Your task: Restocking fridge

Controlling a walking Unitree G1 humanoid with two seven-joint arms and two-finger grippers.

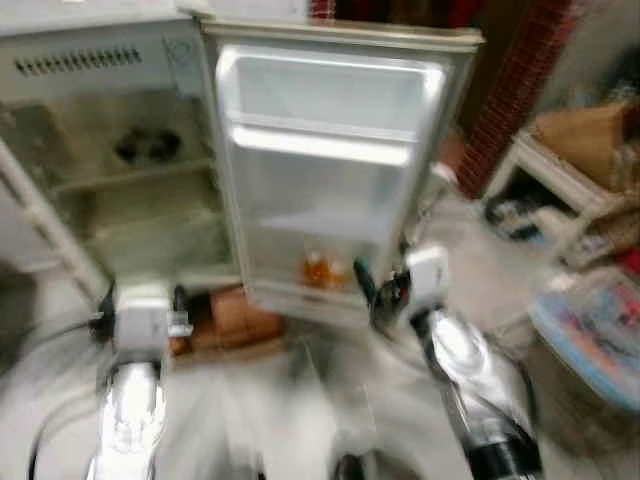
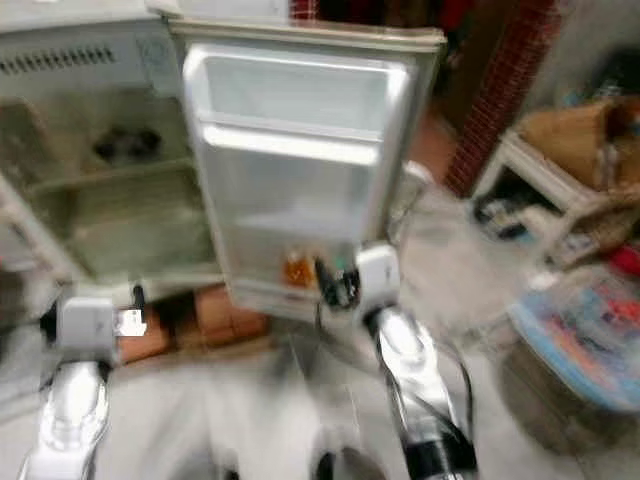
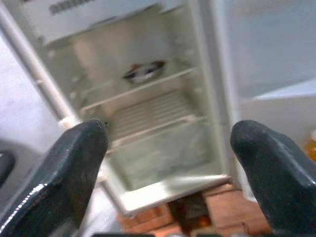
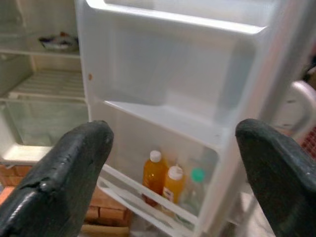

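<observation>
While the head views are smeared with blur, a small white fridge (image 1: 120, 150) stands with its door (image 1: 330, 170) swung fully open, propped on reddish bricks (image 1: 235, 320) over a pale floor. Its cabinet has moulded white plastic walls and two shelves, the upper smooth and the lower ribbed; on the upper shelf, toward the back, sits a shallow dark dish (image 3: 143, 72), with what it holds too blurred to tell. A clear glassy drawer front (image 3: 158, 153) closes off the bottom.

Two orange bottles with white caps (image 4: 163, 180) stand side by side in the lowest door rack, touching, behind a thin white rail, and a clear bottle with a green cap (image 4: 196, 190) stands just beside them toward the door's outer edge. The upper door racks are smooth, glossy white plastic.

Both silver arms reach toward the fridge. Facing the cabinet, the left pincer (image 3: 168, 148) has its rounded, matte black fingers (image 3: 74, 163) spread wide, holding nothing. Before the door rack, the right pincer (image 4: 173, 148) is likewise wide apart and empty, its fingers (image 4: 69, 173) scuffed and rubbery.

By the brick pillar (image 1: 515, 90) on the robot's right stands a white wooden rack (image 1: 570, 195) carrying a tan basket (image 1: 585, 135).
</observation>
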